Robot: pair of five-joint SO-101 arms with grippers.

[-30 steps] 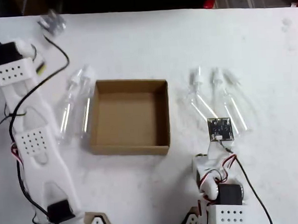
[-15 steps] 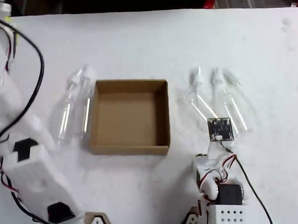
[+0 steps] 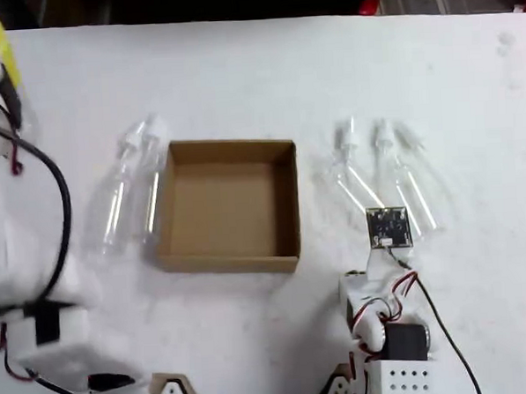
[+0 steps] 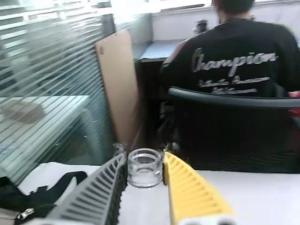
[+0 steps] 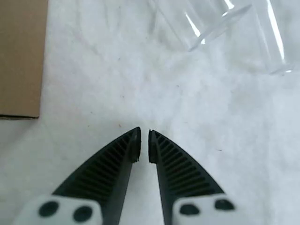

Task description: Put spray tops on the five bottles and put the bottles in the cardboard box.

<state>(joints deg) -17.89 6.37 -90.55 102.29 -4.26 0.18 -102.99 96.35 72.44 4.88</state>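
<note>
Window blinds (image 4: 42, 70), black chair (image 4: 225, 136), white table (image 3: 239, 75).

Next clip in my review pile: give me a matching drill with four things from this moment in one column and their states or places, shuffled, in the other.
Things
1. left pincer
2. right pincer
3. cardboard box
4. two bottles

States or places
A. lying on the table beside the box, on the left arm's side
B. shut with nothing between its tips, over the table
C. gripping a clear round piece
D. open-topped with nothing inside

Pairs: 1-C, 2-B, 3-D, 4-A.
</note>
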